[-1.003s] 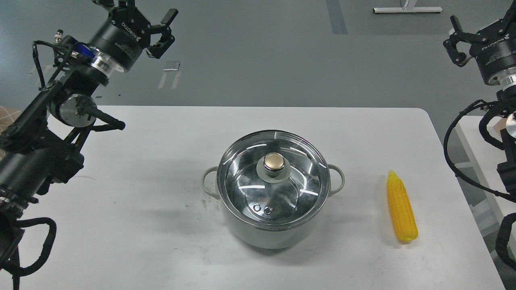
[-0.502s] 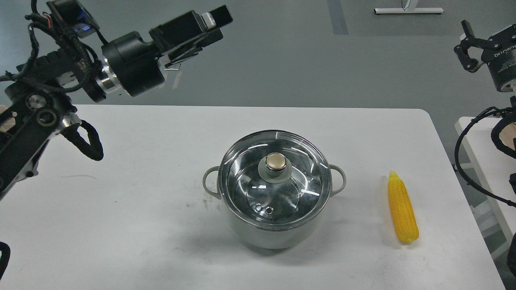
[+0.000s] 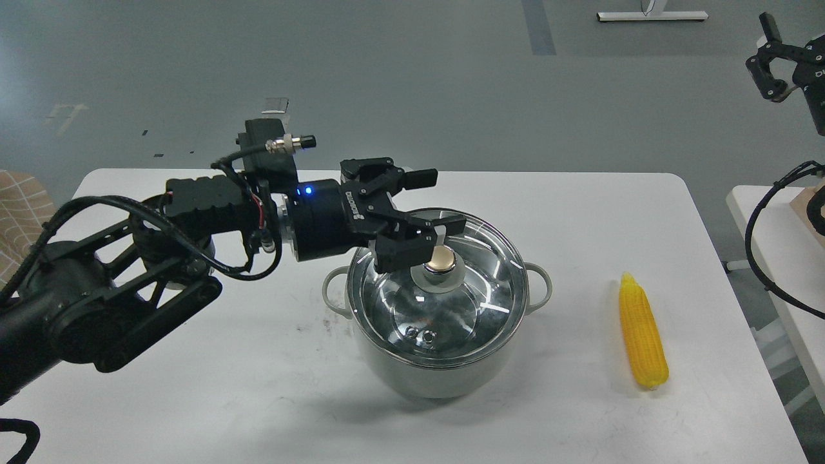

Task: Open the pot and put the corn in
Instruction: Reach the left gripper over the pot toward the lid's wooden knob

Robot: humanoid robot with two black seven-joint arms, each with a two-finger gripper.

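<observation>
The pot sits mid-worktop under its smooth, probably breakable glass lid, best gripped by the gold knob, where the left end effector hovers spread wide and empty, while the stiff, light corn lies to its right.

White worktop, rounded corners, faint scuff marks on the surface. Two items rest directly on it. The pot stands directly beneath the left gripper. The corn lies flat, well right of that gripper, tapered end pointing away.
</observation>
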